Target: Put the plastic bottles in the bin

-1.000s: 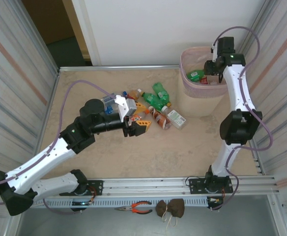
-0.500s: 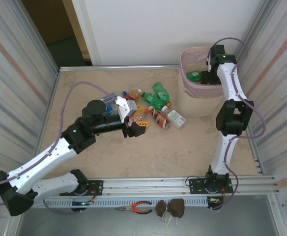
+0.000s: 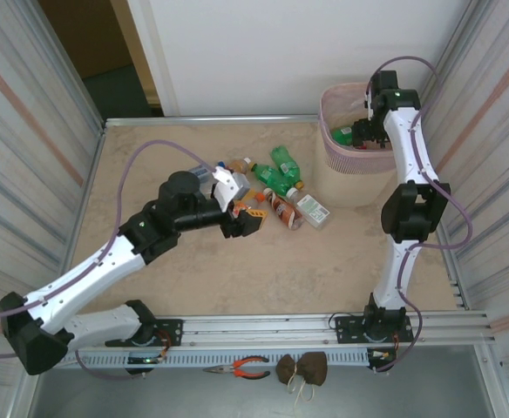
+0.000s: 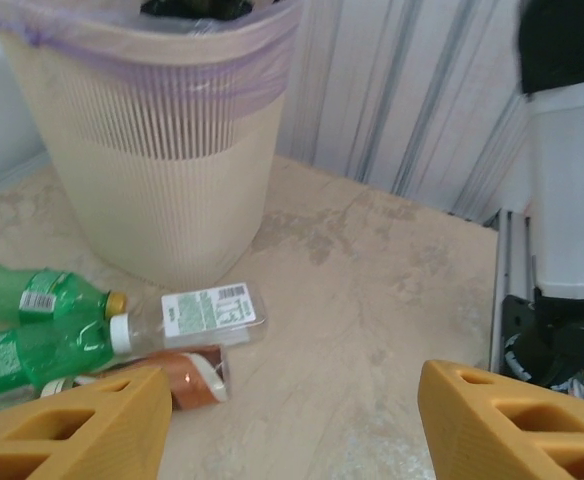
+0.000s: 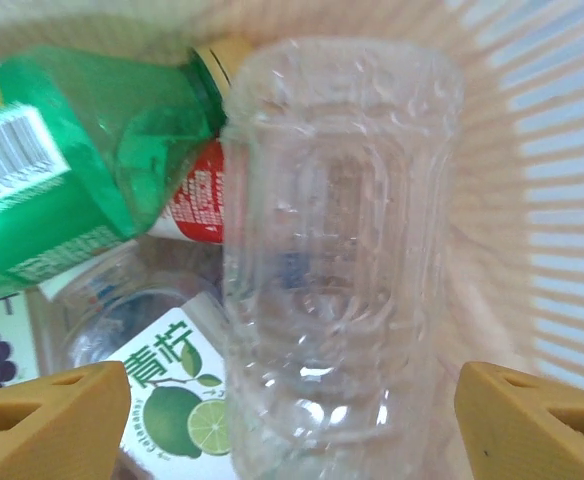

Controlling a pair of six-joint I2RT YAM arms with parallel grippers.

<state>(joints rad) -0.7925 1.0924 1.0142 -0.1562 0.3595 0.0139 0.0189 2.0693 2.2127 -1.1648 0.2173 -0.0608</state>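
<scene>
My right gripper (image 3: pixel 365 132) hangs inside the pale pink bin (image 3: pixel 335 178). In the right wrist view its jaws (image 5: pixel 292 425) stand open around a clear bottle (image 5: pixel 337 250), with a gap on the left side. Under that bottle lie a green bottle (image 5: pixel 62 170) and a lime-labelled bottle (image 5: pixel 167 400). My left gripper (image 3: pixel 244 218) is open and holds nothing, high over the table beside the loose pile. That pile holds green bottles (image 3: pixel 281 174), a brown bottle (image 3: pixel 282 209) and a clear white-labelled bottle (image 3: pixel 312 210). In the left wrist view the open left gripper (image 4: pixel 292 430) faces the bin (image 4: pixel 162 170), the green bottles (image 4: pixel 32 335) and the labelled bottle (image 4: pixel 207 310).
Corrugated metal walls close in both sides of the table. My right arm's base post (image 4: pixel 572 200) stands at the right of the left wrist view. Pliers (image 3: pixel 240 367) and a brown pouch (image 3: pixel 303 369) lie below the front rail.
The right gripper's jaws have spread apart around the clear bottle, deeper over the bin. My left arm has shifted slightly right along the pile.
</scene>
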